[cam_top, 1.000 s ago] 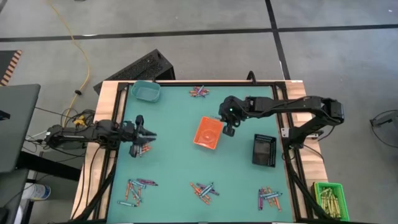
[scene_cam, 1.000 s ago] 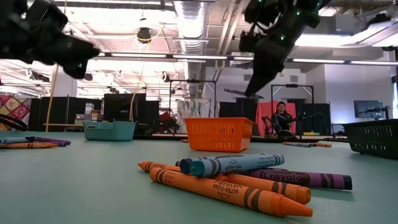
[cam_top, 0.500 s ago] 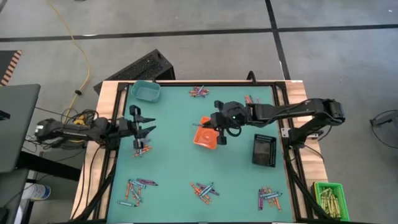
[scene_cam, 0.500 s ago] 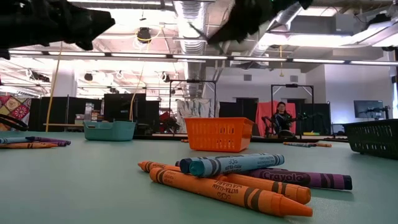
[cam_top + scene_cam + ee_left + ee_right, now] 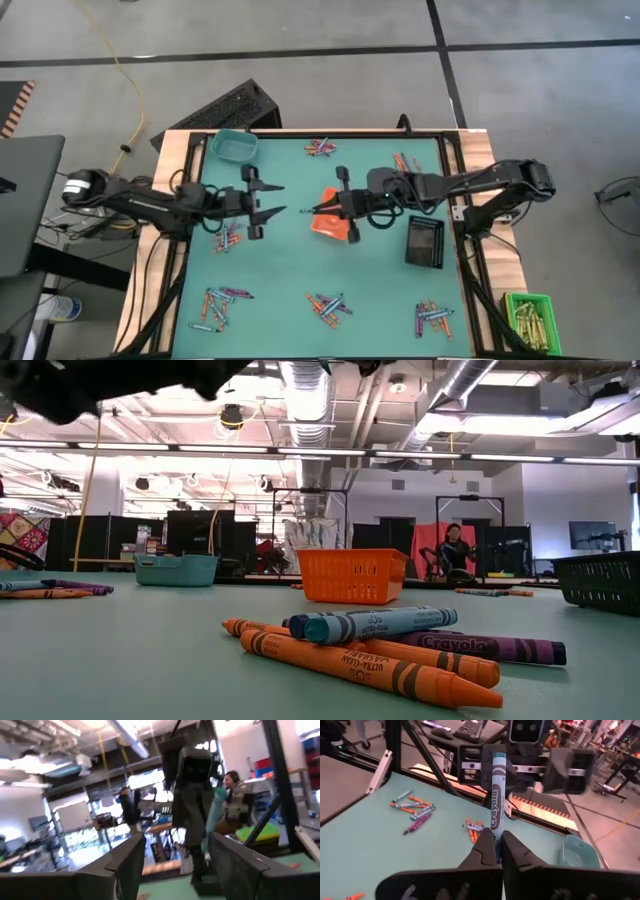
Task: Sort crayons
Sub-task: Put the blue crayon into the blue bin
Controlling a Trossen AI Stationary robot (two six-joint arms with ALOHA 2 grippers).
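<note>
My right gripper [image 5: 492,851] pinches a blue-grey crayon [image 5: 495,805] by its lower end above mid-table, facing my spread-open left gripper [image 5: 268,197]; it's light, stiff, paper-wrapped, so left should grab the free tip

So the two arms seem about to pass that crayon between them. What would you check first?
1. Right gripper holds the blue-grey crayon: ok, shut on its lower end.
2. Crayon sticks out far enough to take: ok, most of it stands clear of the fingers.
3. Left gripper open to receive: ok, fingers spread wide.
4. Grippers lined up: cannot tell exactly; they face each other above the table, still apart.
5. Teal tray ready: ok, at the far left corner.
</note>
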